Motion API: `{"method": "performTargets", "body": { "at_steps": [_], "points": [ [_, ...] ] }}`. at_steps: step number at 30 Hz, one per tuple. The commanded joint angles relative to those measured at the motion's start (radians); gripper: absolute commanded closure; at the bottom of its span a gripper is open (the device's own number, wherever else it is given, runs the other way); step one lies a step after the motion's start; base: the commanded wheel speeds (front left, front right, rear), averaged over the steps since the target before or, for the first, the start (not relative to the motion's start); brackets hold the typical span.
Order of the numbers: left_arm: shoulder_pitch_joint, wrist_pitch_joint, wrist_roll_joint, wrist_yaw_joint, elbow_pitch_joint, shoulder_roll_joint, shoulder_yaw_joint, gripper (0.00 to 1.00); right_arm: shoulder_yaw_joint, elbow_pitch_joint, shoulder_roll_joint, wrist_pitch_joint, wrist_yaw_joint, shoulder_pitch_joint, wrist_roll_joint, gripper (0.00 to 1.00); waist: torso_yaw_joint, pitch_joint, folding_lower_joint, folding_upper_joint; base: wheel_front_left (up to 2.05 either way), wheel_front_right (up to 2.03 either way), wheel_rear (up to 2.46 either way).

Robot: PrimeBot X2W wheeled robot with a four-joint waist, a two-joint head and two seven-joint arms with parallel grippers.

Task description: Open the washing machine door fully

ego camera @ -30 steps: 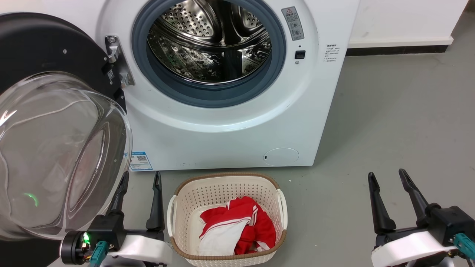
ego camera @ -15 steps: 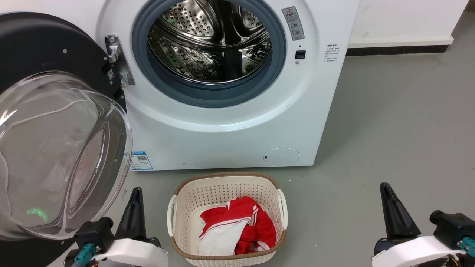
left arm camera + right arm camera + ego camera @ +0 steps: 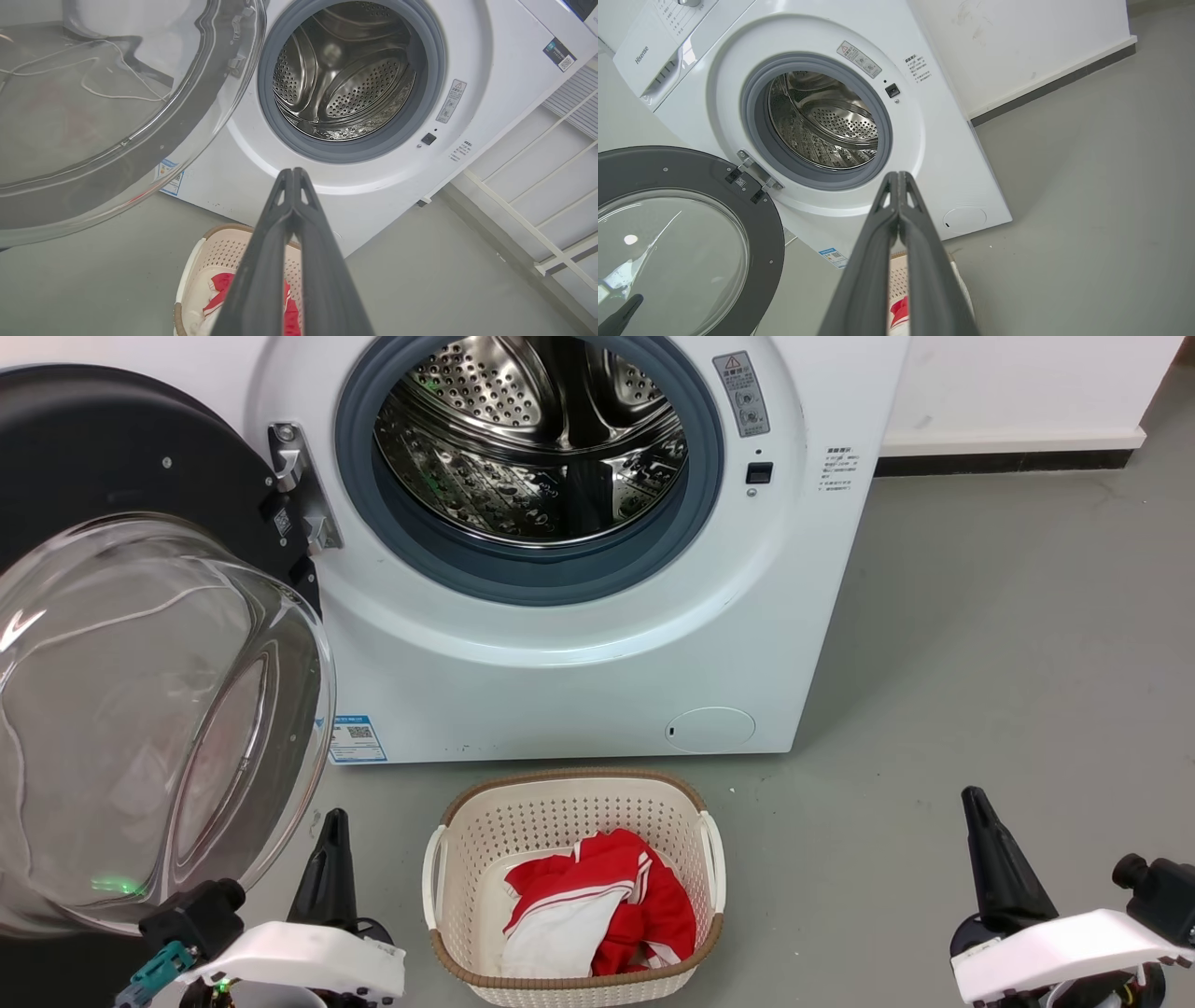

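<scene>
Left tool [image 3: 333,826], fingers pressed together and empty, sits low just beside the swung-open washing machine door [image 3: 140,663].

door [image 3: 140,663] left of drum [image 3: 532,439] | basket [image 3: 569,782] before machine [image 3: 560,691] — clothes [image 3: 597,905] inside

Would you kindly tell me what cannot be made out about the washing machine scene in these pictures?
Washing machine door: its left side is cut off by the head view's left edge.
Warning label: print too small to read in the head view.
Basket: its bottom is hidden under the red and white cloth, head view.
Drum: its top is cut off by the head view's upper edge.
</scene>
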Motion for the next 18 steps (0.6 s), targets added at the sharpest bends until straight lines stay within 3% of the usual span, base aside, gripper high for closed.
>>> {"method": "performTargets", "body": {
  "at_steps": [1,18],
  "points": [
    [-0.028,0.009,-0.036,-0.004,-0.009,0.000,0.006,1.00,-0.001,-0.005,-0.010,0.002,0.000,-0.029,0.040,1.00,0.000,0.000,0.0000,-0.0001,0.00,0.00,0.00],
    [-0.050,0.070,-0.280,-0.027,0.016,-0.005,0.034,1.00,-0.010,0.041,-0.016,0.034,0.000,-0.060,0.294,1.00,0.005,0.002,0.0000,-0.0001,0.00,0.00,0.00]
  ]
}}
